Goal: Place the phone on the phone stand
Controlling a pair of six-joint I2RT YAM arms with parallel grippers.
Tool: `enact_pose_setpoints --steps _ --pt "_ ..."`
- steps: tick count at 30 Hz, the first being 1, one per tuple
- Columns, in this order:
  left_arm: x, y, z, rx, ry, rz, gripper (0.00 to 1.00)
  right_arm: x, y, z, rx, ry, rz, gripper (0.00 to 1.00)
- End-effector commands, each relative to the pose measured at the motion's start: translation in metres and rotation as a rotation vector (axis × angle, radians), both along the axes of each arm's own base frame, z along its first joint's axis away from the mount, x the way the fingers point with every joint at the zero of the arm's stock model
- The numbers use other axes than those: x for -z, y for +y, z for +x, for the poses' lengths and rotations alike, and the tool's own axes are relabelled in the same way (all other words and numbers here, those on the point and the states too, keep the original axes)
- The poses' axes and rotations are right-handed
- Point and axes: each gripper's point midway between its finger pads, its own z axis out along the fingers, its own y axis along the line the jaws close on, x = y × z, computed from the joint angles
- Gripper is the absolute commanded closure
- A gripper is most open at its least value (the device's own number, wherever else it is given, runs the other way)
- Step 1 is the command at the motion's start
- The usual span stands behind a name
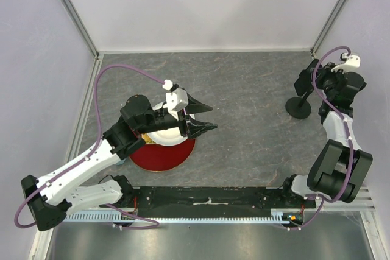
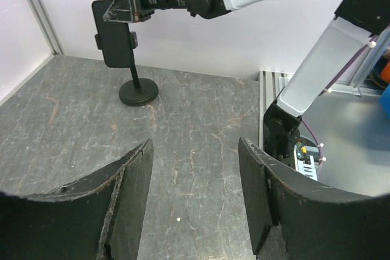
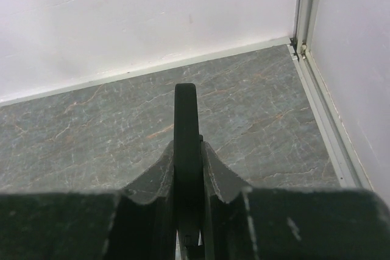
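Near you, your left gripper [image 1: 212, 117] hangs spread wide with nothing in it, high above the table, its fingers reaching past the right of the white plate [image 1: 159, 135] stacked on the red plate [image 1: 164, 156]. Farther back on the right, your right gripper [image 2: 119, 13] pinches the phone [image 2: 114, 44] by its top, upright, at the cradle of the stand [image 2: 138, 92], whose round base rests on the surface [image 1: 244, 89].
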Motion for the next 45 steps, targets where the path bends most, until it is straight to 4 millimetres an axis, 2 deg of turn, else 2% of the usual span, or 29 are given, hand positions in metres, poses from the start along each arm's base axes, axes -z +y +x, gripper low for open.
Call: enact_pose_setpoints --steps 1,9,16,21,27,33,36,40,45 --pt "-0.011 -0.004 -0.009 0.053 0.014 -0.046 0.36 -0.073 -0.016 0.01 0.025 -0.186 -0.164 1.0" --pt "-0.007 -0.007 -0.009 0.069 0.025 -0.038 0.37 -0.057 -0.03 0.024 0.039 -0.142 -0.171 1.0" --pt "-0.004 -0.007 -0.002 0.068 0.04 -0.033 0.37 -0.055 -0.04 0.035 0.043 -0.149 -0.152 1.0" --pt "-0.007 -0.004 0.003 0.082 0.057 -0.059 0.38 -0.044 -0.046 0.037 0.017 -0.108 -0.17 1.0" --pt "-0.003 -0.006 0.007 0.111 0.101 -0.056 0.38 -0.034 -0.055 0.03 0.026 -0.075 -0.19 1.0" --pt "-0.002 -0.006 0.008 0.111 0.103 -0.056 0.39 -0.025 -0.06 0.025 0.061 -0.065 -0.169 0.91" --pt "-0.003 -0.005 0.007 0.113 0.1 -0.059 0.39 -0.025 -0.06 0.022 0.072 -0.064 -0.168 0.81" --pt "-0.005 -0.005 0.005 0.115 0.098 -0.062 0.39 -0.026 -0.062 0.019 0.095 -0.057 -0.174 0.59" --pt "-0.006 -0.005 0.004 0.12 0.096 -0.067 0.39 -0.027 -0.063 0.013 0.115 -0.048 -0.173 0.45"
